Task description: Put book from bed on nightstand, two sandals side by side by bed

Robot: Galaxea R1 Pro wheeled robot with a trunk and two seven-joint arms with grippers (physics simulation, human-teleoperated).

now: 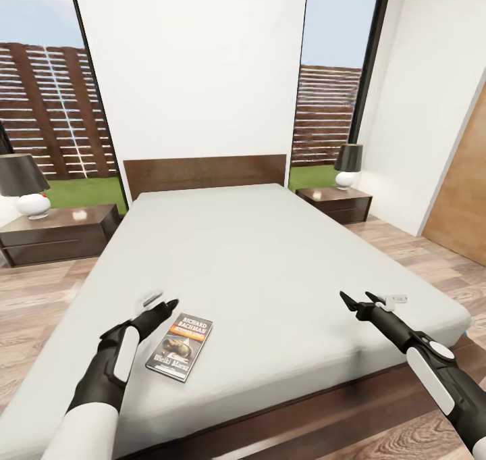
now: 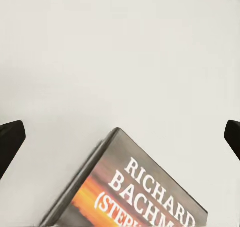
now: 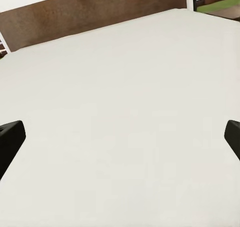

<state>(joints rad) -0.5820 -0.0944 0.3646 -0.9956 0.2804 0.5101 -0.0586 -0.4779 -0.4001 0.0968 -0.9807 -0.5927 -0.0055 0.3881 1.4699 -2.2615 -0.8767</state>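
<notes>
Book (image 1: 180, 346): flat on the bed (image 1: 270, 257) near its foot, within arm's reach.
Left gripper (image 1: 164, 306): released, jaws spread just beside the book – likely lining up a grasp.
Right gripper (image 1: 358, 299): spread wide, holding nothing – parked over bare mattress.
Nightstands (image 1: 57, 232): flanking the headboard, well apart from the book.

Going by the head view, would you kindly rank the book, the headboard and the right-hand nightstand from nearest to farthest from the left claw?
1. Book, on the mattress just beside the left claw.
2. Headboard, at the bed's far end.
3. Nightstand, far right corner.
</notes>
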